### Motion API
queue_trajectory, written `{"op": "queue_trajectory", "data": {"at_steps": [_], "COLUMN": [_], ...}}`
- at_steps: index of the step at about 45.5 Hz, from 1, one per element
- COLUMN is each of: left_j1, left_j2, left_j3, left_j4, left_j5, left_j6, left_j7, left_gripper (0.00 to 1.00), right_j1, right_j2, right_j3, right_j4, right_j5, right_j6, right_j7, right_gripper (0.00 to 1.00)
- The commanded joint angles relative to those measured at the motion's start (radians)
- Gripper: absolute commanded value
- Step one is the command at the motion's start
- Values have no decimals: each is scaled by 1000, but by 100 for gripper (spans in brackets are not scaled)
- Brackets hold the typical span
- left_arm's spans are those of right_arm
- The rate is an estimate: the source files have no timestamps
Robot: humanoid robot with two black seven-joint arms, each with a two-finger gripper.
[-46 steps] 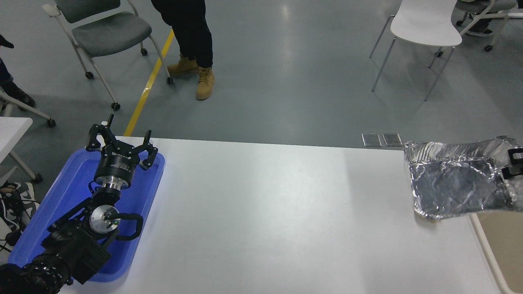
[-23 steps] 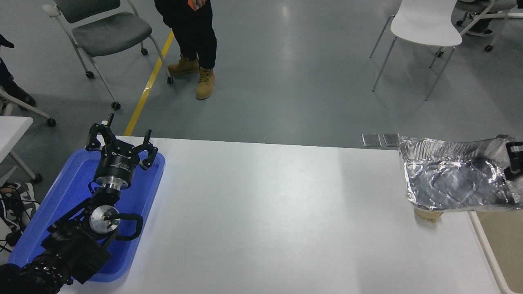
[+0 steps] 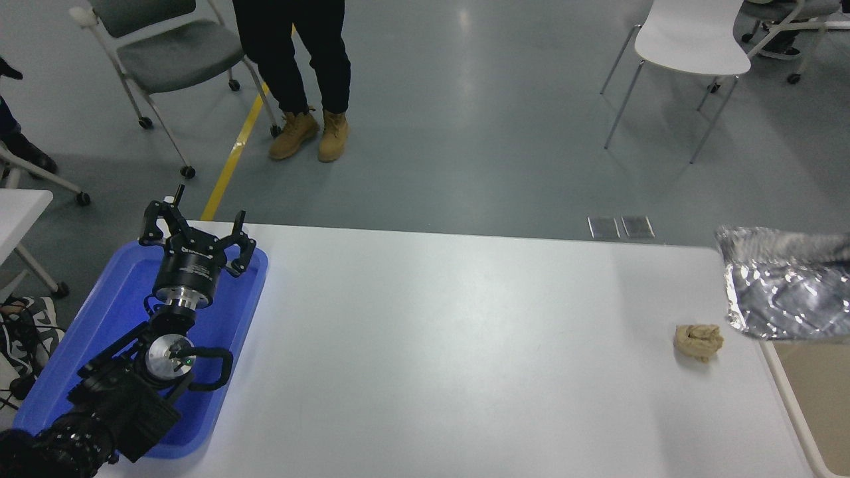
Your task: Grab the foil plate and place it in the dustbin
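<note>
Apparently lifted, the foil plate [image 3: 787, 292] hangs at the right edge above the dustbin [image 3: 790, 398], not yet dropped in; the right gripper is out of view, its hold unconfirmed. Left gripper [image 3: 194, 229] parked, fingers spread, over the blue tray [image 3: 119, 299]

foil plate [image 3: 783, 292]: crinkled shiny metal (mirror-like) | paper wad [image 3: 698, 341]: rough matt tan | tray [image 3: 99, 312]: glossy blue plastic

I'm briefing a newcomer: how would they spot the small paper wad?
On the white table, look near the right edge, beside the dustbin. The paper wad lies just below-left of the foil plate. It is small, tan and matte; the plate is large and shiny silver.
</note>
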Motion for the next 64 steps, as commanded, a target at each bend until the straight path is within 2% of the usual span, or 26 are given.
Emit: {"op": "queue_trajectory", "data": {"at_steps": [1, 5, 9, 15, 22, 24, 29, 37, 49, 50, 51, 52, 53, 56, 58, 64], "left_j1": [0, 0, 0, 0, 0, 0, 1, 0, 0, 0, 1, 0, 0, 0, 0, 1], "left_j2": [0, 0, 0, 0, 0, 0, 0, 0, 0, 2, 0, 0, 0, 0, 0, 0], "left_j3": [0, 0, 0, 0, 0, 0, 0, 0, 0, 0, 0, 0, 0, 0, 0, 0], "left_j4": [0, 0, 0, 0, 2, 2, 2, 2, 2, 2, 2, 2, 2, 2, 2, 2], "left_j5": [0, 0, 0, 0, 0, 0, 0, 0, 0, 0, -1, 0, 0, 0, 0, 0], "left_j6": [0, 0, 0, 0, 0, 0, 0, 2, 2, 2, 2, 2, 2, 2, 2, 2], "left_j7": [0, 0, 0, 0, 0, 0, 0, 0, 0, 0, 0, 0, 0, 0, 0, 0], "left_gripper": [100, 100, 100, 100, 100, 100, 100, 100, 100, 100, 100, 100, 100, 100, 100, 100], "right_j1": [-307, -471, -646, -871, -1088, -1120, -1158, -1247, -1292, -1292, -1292, -1293, -1292, -1293, -1293, -1293], "right_j2": [-51, -46, -31, 67, 165, 187, 219, 262, 274, 274, 274, 274, 274, 273, 271, 270], "right_j3": [183, 309, 418, 561, 656, 658, 661, 725, 730, 730, 730, 731, 731, 733, 733, 733], "right_j4": [-286, -381, -497, -666, -850, -869, -867, -861, -859, -859, -859, -859, -859, -859, -859, -859], "right_j5": [-18, -20, -9, 6, 141, 183, 246, 278, 266, 264, 264, 267, 267, 267, 267, 275], "right_j6": [0, -6, -78, -167, -245, -271, -405, -551, -624, -624, -627, -627, -627, -627, -627, -627], "right_j7": [49, 47, 47, 43, 35, 28, -38, -84, -88, -88, -88, -88, -88, -88, -88, -86], "right_gripper": [0, 0, 0, 0, 0, 0, 0, 0, 0, 18, 54, 84, 91, 93, 98, 99]}}
